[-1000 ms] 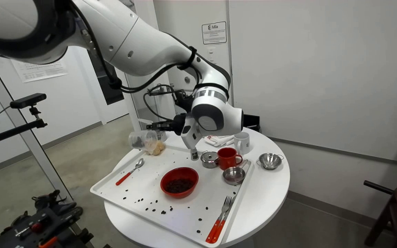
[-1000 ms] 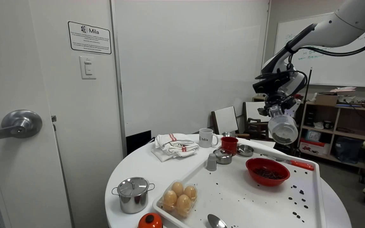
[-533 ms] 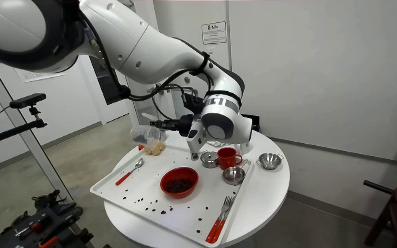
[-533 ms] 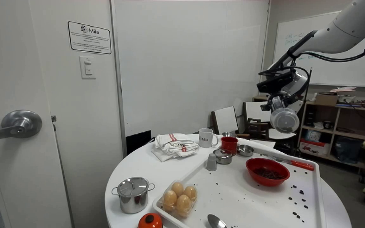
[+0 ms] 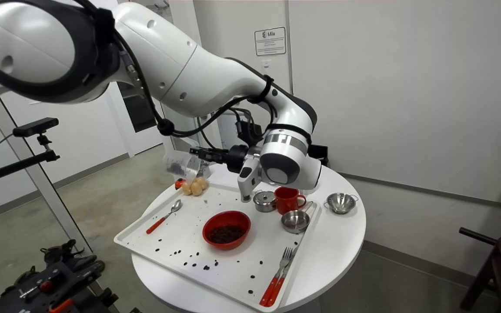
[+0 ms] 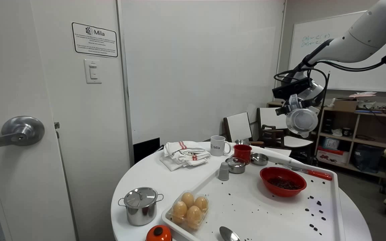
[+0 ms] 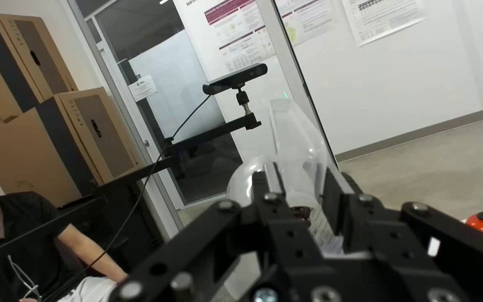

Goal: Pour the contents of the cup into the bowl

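The clear plastic cup (image 5: 183, 165) is in the air, tipped onto its side, in both exterior views (image 6: 302, 120). My gripper (image 5: 199, 151) is shut on it. In the wrist view the fingers of my gripper (image 7: 299, 188) stand either side of part of the clear cup (image 7: 296, 142). A few dark beans (image 7: 303, 214) show through the cup's wall. The red bowl (image 5: 226, 246) stands on the white tray, away from the cup and lower. It holds dark beans (image 5: 225, 234); both also show in an exterior view, the bowl (image 6: 281, 192) and beans (image 6: 284, 183).
Loose beans lie on the tray (image 5: 233, 278). Eggs (image 6: 190, 210), a spoon (image 5: 175, 205), a fork (image 5: 283, 261), a red mug (image 5: 286, 199), a small lidded pot (image 5: 264, 201) and a steel pan (image 5: 295, 221) stand around the bowl. A person (image 7: 23, 222) sits beyond.
The cup has risen in both exterior views, still in the gripper. The arm's links have shifted right and down in an exterior view. The bowl and the tray have not moved.
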Controlling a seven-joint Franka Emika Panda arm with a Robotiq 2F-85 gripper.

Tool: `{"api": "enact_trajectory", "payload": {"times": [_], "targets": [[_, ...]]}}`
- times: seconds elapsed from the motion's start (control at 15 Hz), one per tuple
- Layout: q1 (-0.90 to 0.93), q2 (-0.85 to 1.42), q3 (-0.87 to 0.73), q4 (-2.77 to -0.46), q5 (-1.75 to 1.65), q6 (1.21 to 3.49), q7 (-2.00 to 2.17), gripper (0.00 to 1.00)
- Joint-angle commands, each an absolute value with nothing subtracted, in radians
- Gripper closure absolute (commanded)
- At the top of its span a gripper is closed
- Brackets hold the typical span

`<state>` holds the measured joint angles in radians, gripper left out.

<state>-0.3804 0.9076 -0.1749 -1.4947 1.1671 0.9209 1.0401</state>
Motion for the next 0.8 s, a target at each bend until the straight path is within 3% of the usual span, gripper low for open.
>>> {"api": "enact_trajectory", "payload": {"times": [0.0,0.73], "targets": [[-0.383,0.956,-0.179,-1.435,1.208,0.852,1.035,0.89],[-0.402,1.002,-0.184,-1.396,1.266,0.793,1.046,0.89]]}}
